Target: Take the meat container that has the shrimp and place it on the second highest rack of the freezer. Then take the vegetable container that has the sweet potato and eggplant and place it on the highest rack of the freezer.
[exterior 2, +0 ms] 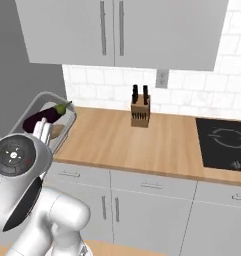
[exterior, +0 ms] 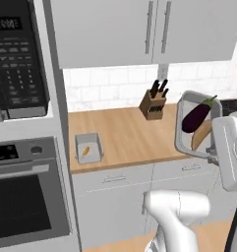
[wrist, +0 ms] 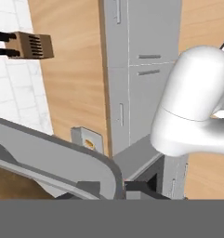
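1. Two containers are in sight. The vegetable container (exterior: 180, 129), a grey tray, is raised off the wooden counter (exterior: 125, 133) and tipped up on edge near the hand, with the eggplant (exterior: 196, 115) and the sweet potato (exterior: 201, 135) lying inside it.
2. The gripper (wrist: 125, 186) sits at the tray's rim in the hand view — its tips are mostly hidden behind the rim, so I cannot tell how far apart the jaws stand or whether they actually clamp it.
3. The meat container (exterior: 88, 147), small and grey with an orange shrimp (exterior: 85, 150) in it, rests flat on the counter near the oven (exterior: 26, 192).
4. A knife block (exterior: 153, 104) stands by the tiled wall — well apart from both.
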Motion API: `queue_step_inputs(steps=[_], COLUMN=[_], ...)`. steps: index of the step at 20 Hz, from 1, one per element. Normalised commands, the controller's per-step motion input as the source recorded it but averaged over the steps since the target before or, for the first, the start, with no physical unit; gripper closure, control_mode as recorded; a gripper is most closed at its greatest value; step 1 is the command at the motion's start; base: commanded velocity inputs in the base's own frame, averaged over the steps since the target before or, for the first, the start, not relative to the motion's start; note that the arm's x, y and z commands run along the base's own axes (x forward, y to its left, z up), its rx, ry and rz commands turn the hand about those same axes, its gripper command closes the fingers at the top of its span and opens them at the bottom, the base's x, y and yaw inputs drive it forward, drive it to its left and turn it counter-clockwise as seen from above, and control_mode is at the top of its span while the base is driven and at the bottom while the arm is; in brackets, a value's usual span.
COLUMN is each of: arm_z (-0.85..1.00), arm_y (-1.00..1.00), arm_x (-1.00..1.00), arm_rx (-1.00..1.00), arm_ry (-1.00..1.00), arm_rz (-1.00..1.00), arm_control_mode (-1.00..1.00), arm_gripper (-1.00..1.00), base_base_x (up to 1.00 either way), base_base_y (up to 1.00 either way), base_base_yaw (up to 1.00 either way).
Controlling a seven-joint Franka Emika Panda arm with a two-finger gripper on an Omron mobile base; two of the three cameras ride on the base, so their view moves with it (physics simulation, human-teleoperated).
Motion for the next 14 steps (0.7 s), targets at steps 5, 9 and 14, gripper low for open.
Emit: queue_step_inputs(steps=[5,9,14], arm_z=[0.0,0.0,0.0], arm_y=[0.0,0.0,0.0], arm_x=[0.0,0.0,0.0], arm_rx=[0.0,0.0,0.0], arm_ry=[0.0,0.0,0.0], arm_rz=[0.0,0.0,0.0], arm_control_mode=[1.0,1.0,1.0], arm_gripper=[1.0,1.0,1.0], base_base_x=[-1.0,-1.0,-0.86], base_base_y=[-0.13,0.01,0.26], base_base_yaw=[0.0,0.11,0.29])
